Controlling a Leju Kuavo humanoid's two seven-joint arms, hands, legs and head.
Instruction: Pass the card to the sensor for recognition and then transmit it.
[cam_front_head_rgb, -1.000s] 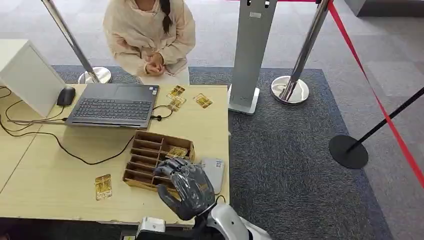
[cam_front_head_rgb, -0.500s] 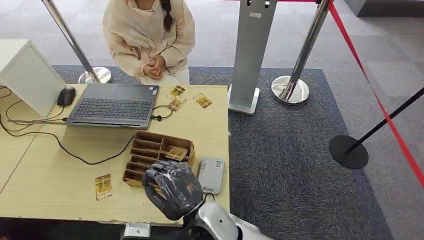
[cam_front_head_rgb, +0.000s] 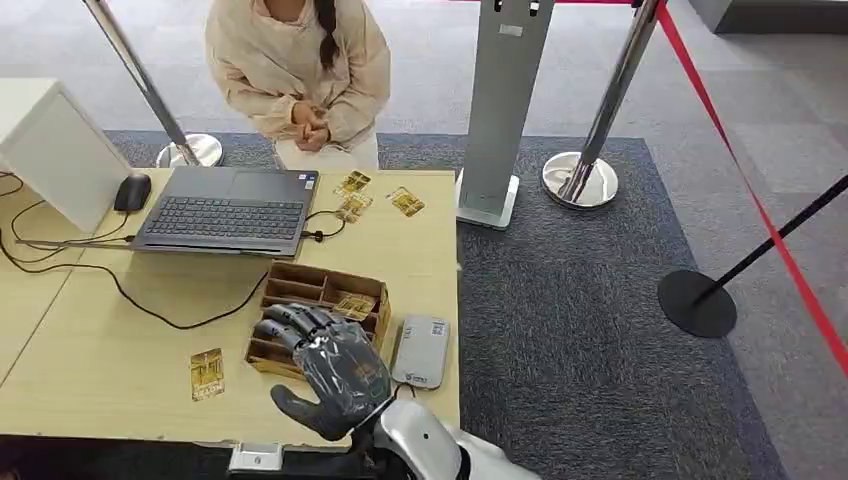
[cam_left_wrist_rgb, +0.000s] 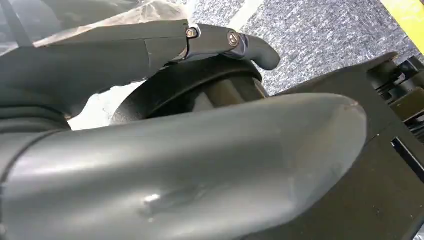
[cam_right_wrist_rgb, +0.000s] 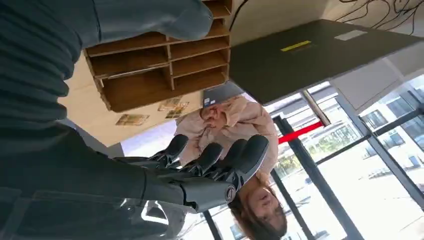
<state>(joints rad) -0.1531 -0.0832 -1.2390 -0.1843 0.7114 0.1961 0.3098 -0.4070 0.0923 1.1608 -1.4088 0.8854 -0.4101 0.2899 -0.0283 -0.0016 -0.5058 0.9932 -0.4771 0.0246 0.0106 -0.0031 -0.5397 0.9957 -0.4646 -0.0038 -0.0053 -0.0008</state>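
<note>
One right robot hand (cam_front_head_rgb: 325, 365) you see spread, holding nothing, over the wooden organizer (cam_front_head_rgb: 318, 300) on the bench (cam_front_head_rgb: 120, 350). Card (cam_front_head_rgb: 354, 304) lies in an organizer slot; sensor (cam_front_head_rgb: 422, 351) just beside. Left robot hand (cam_left_wrist_rgb: 150, 165): can't tell.

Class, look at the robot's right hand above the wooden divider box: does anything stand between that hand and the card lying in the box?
Nothing visible does. The right hand hovers open over the wooden divider box, and the card lies uncovered in its compartment just beyond the knuckles.
</note>
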